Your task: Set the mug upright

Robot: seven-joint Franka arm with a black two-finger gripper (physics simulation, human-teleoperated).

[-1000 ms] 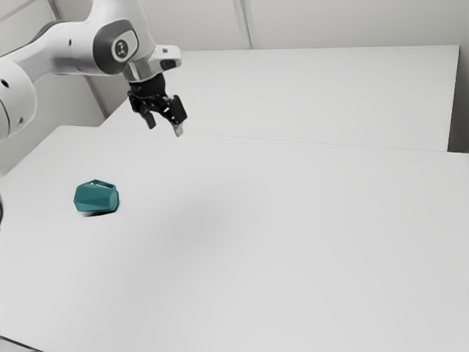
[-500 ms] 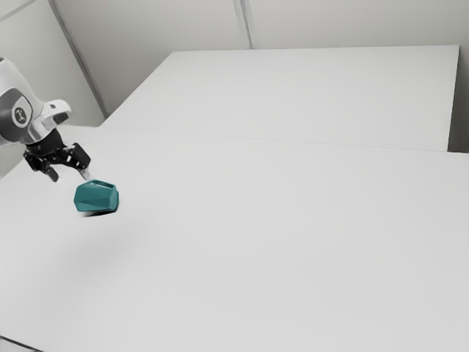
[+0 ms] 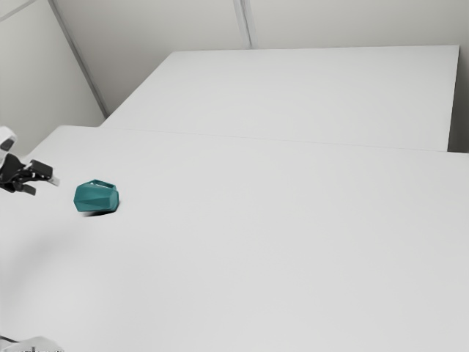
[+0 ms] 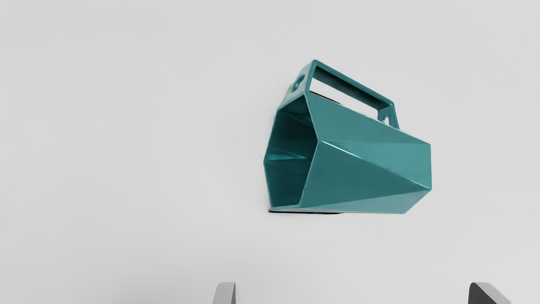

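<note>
teal faceted mug (image 4: 367, 169) found on its side; black two-finger claw (image 3: 44, 185) released and clear of it

condition: the mug lies on the smooth white worktop (image 3: 256, 242), near the corner at the exterior view's upper left. it is not upright as the task requires.

hazards: the slanted facets offer few parallel faces; a grip across a ridge could let the body roll or slip as pressure comes on. the squared teal loop handle (image 4: 354, 86) projects from the body and could catch a finger, or foul the worktop during the turn. a grip too close to the dark open mouth (image 4: 291, 160) could leave the mug swinging. if the turn stops short, or release comes before the base sits flat, it would probably tip back. a low approach risks nudging it towards the nearby edge.

arm pose: the white arm (image 3: 6, 139) enters at the exterior view's left edge, most of it out of frame there. the claw slants towards the exterior view's right, to the left of the mug in that view and apart from it. in the wrist view the grey fingertips (image 4: 227, 291) stand wide apart with nothing held between them.
</note>
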